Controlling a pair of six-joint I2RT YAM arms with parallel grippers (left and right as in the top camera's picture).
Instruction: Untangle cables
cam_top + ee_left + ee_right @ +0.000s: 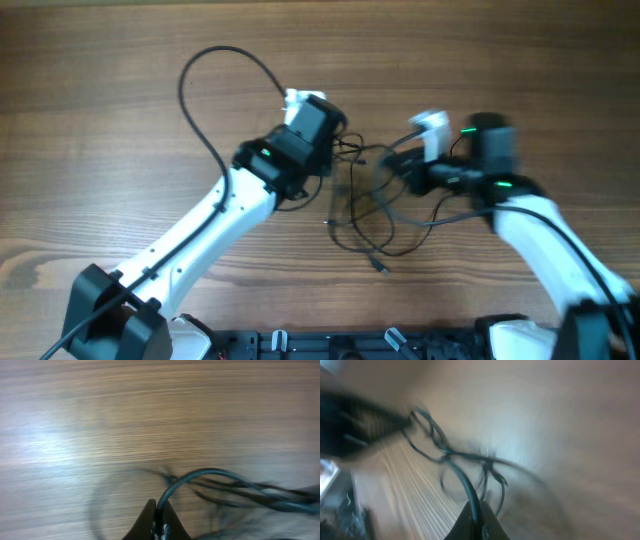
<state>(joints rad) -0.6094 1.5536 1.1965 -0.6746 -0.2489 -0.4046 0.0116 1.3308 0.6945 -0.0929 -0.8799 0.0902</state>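
Two hands, one knotted bundle of cables held up above the tabletop. Strand count is unreadable in the blur. Left hand sits just left of the bundle, fingers pressed together on one strand that arcs up from its tips. Right hand sits just right of the bundle, likewise pinching one strand. One small plug end trails out of the bundle's lower edge in the overhead view.

A brown wood-grain table spans all three views.
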